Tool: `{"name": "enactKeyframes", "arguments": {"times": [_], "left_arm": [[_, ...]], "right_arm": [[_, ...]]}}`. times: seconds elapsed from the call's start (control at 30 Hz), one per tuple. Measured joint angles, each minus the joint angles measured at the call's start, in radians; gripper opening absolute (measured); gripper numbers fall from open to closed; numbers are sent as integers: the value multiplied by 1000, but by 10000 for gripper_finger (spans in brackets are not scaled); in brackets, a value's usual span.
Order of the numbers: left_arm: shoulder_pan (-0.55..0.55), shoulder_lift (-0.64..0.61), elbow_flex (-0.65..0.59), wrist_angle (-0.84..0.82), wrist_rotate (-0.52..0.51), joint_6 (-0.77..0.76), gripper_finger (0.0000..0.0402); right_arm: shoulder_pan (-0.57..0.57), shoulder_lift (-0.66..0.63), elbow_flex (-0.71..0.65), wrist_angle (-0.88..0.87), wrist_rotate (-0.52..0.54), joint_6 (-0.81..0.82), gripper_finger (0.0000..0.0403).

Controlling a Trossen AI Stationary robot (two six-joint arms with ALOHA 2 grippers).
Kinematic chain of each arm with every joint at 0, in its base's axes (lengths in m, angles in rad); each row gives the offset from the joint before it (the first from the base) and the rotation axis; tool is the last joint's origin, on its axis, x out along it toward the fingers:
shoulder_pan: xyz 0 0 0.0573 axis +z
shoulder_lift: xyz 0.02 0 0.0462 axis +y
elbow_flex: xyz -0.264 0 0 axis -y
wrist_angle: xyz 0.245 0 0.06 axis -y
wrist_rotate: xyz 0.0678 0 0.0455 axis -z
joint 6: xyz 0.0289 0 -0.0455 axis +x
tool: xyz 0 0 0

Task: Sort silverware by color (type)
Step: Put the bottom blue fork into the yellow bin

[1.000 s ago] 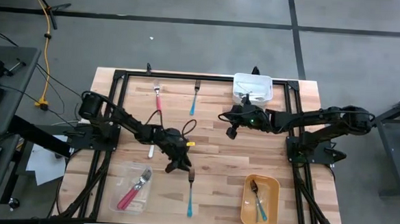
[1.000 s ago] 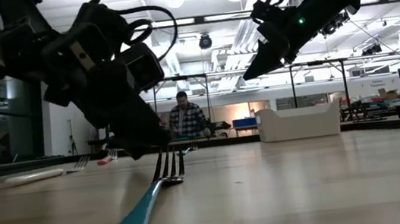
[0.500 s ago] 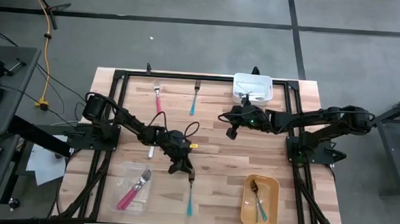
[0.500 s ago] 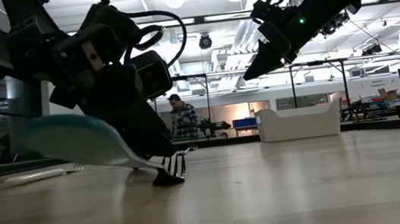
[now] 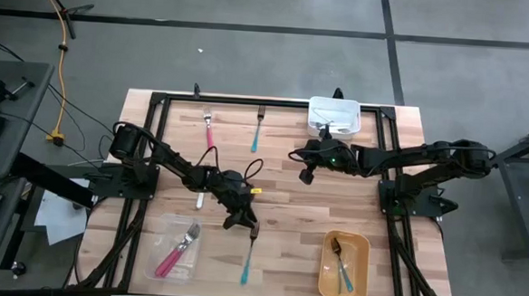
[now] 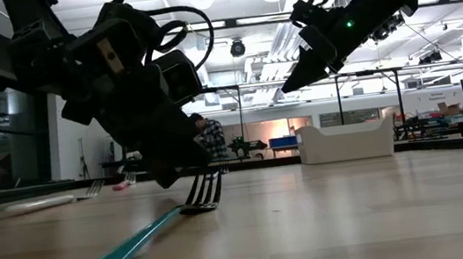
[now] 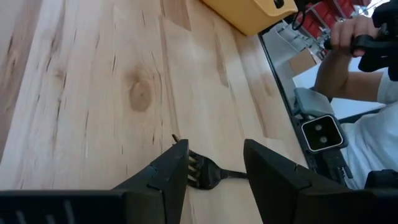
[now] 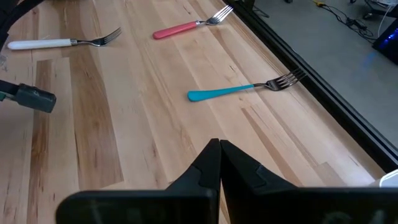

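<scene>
A teal-handled fork (image 5: 248, 254) lies flat on the wooden table, near the middle of its near half. Its handle points to the near edge. My left gripper (image 5: 244, 224) is open and low over the fork's metal head (image 7: 200, 174). The tines are by one finger (image 7: 169, 171). The neck runs behind the other finger (image 7: 268, 177). My right gripper (image 5: 304, 175) is shut, holds nothing and hangs above the table's middle right. Far off lie a red fork (image 8: 186, 26), a teal fork (image 8: 242, 90) and a white fork (image 8: 62, 42). My left gripper's fingers slant down from the table's far left, with the fork's head (image 7: 200, 174) in the gap between them. One fingertip covers the ends of the tines. I cannot tell whether it touches them. The fork lies flat on the table.
A clear container (image 5: 177, 250) with red-handled utensils stands near left. A yellow container (image 5: 345, 264) with teal ones is near right, and a white container (image 5: 334, 116) is far right. A black frame (image 5: 249, 102) borders the table. A person's arm (image 7: 348, 50) shows beyond the near edge.
The teal fork's handle tipped up off the table while its head stayed down under my left gripper. It has since fallen back flat, and its handle end now lies a little toward the table's left.
</scene>
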Motion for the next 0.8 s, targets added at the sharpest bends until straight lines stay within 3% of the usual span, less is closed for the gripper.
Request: {"name": "enactKeyframes", "arguments": {"times": [0.8], "left_arm": [[11,-1,35,-121,-26,41,157]], "right_arm": [[0,0,0,0,0,-4,2]]}}
